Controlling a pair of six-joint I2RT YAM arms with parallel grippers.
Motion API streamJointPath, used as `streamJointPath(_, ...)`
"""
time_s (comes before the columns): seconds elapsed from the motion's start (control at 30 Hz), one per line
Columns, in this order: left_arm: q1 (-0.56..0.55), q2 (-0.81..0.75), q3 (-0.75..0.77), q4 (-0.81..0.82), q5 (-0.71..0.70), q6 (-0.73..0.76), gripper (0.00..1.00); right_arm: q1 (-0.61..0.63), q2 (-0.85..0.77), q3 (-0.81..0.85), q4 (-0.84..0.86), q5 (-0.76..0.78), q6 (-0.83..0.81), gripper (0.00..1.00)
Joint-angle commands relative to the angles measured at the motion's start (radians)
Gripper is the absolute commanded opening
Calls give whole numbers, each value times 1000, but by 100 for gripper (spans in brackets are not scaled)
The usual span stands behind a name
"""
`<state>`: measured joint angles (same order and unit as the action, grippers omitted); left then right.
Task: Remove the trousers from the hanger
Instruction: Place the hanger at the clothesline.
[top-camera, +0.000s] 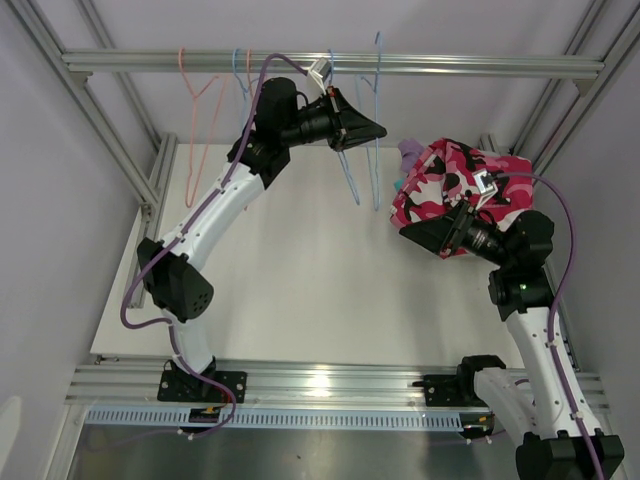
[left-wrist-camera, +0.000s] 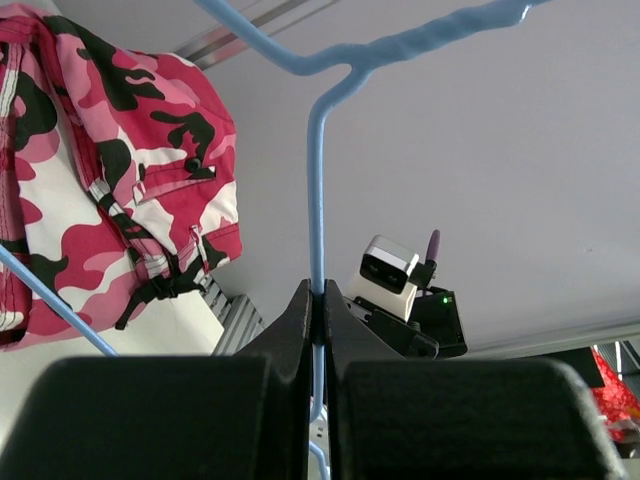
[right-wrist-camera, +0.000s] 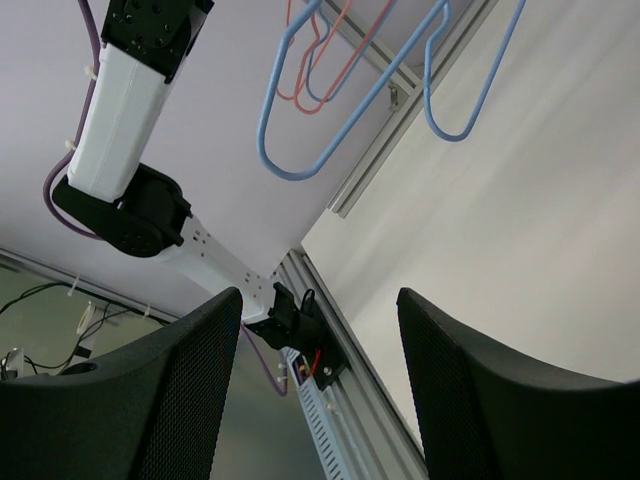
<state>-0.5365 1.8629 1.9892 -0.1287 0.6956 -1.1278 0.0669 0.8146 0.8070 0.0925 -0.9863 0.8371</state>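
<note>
Trousers in pink camouflage (top-camera: 450, 180) lie bunched in a heap at the far right corner of the table (top-camera: 300, 290), off any hanger. A scrap of lilac cloth (top-camera: 409, 150) shows at the heap's far left edge. The right gripper (top-camera: 420, 235) sits just beside the heap's near edge, jaws wide with nothing between them, while the left gripper (left-wrist-camera: 318, 300) is raised near the far rail (top-camera: 200, 62), jaws closed tight on the wire of a blue hanger (left-wrist-camera: 316, 180); an orange-pink hanger (top-camera: 190, 130) hangs bare from the rail's left part.
</note>
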Motion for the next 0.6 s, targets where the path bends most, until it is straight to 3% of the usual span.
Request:
streamJointPath(0.0, 33, -14, -38, 3, -125, -92, 1, -19, 6, -8, 59, -35, 14, 68)
streamJointPath(0.57, 3, -19, -10, -78, -208, -125, 1, -52, -2, -29, 98, -63, 30, 67)
